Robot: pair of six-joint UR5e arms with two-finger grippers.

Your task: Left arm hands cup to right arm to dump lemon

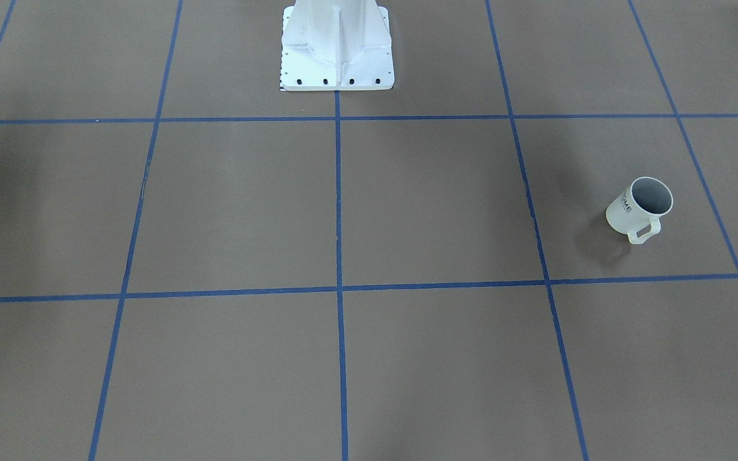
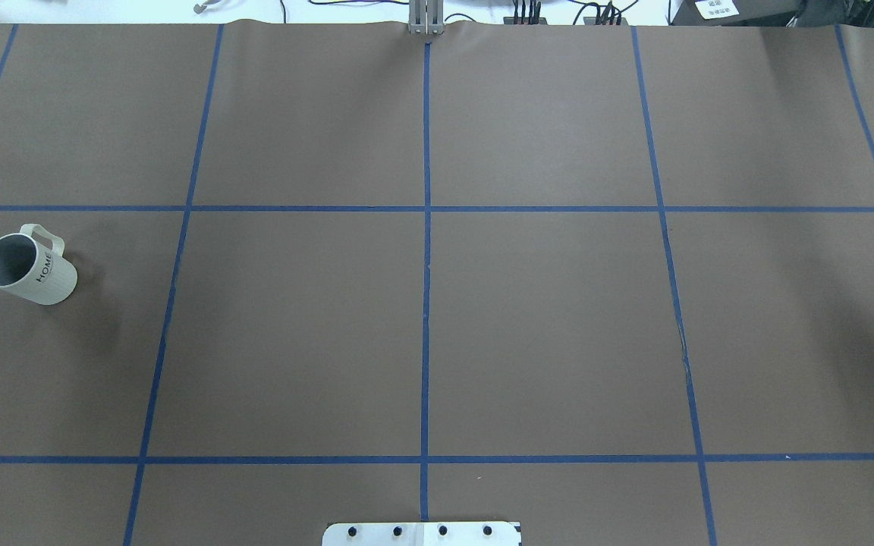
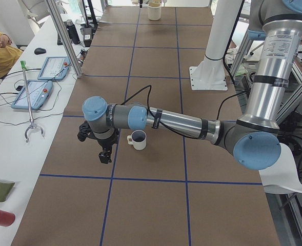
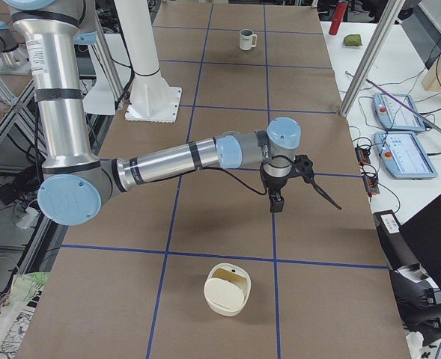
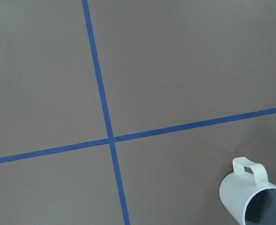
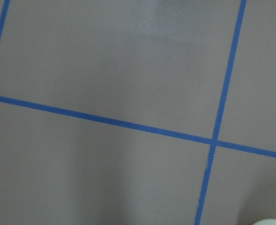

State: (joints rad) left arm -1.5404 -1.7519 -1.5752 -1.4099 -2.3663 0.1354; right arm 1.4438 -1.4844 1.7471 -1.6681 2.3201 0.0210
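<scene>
Overhead exterior puts the small white mug (image 2: 27,267) lettered "HOME" upright at the far left of the brown table (image 2: 543,326), which is gridded in blue tape (image 2: 425,303). Its squared handle is turned away from my base. In the side views, my left gripper (image 3: 105,156) hangs just beside it (apart, fingers pointing down). My right gripper (image 4: 276,202) hovers above the table, well apart. How wide either stands I cannot tell.

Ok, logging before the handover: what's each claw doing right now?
Left claw: empty, hanging above the table, beside the cup; whether open or closed cannot be told, only a side view shows it.
Right claw: hovering above the table; whether open or closed cannot be told, only a side view shows it.
</scene>
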